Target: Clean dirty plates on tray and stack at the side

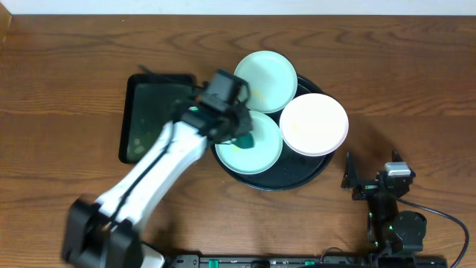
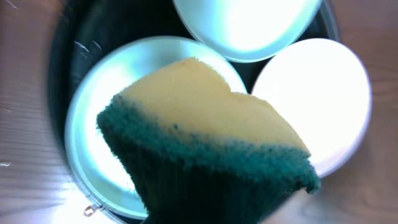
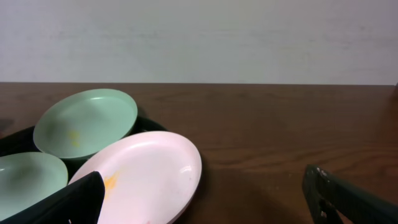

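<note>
Where the round black tray sits mid-table, three plates are held in it, crowded edge to edge. The far mint plate is propped on the far rim and juts past it. The white plate overhangs the right rim, and the near mint plate lies on the left of the tray floor. Yellowish smears are seen on the far mint plate and on the white plate in the right wrist view. A rectangular tray is set just left of the round one, and its near right corner is covered by the left arm.

The left gripper is held over the near mint plate, pinched on a sponge with a yellow face and a dark green layer. Its fingers are hidden behind the sponge in the left wrist view, and much of that plate is covered. Whether the sponge touches the plate cannot be told. The right gripper is spread wide with nothing between its fingers, over the tabletop near the tray's right side. In its view the near mint plate is cut off at the left edge.
</note>
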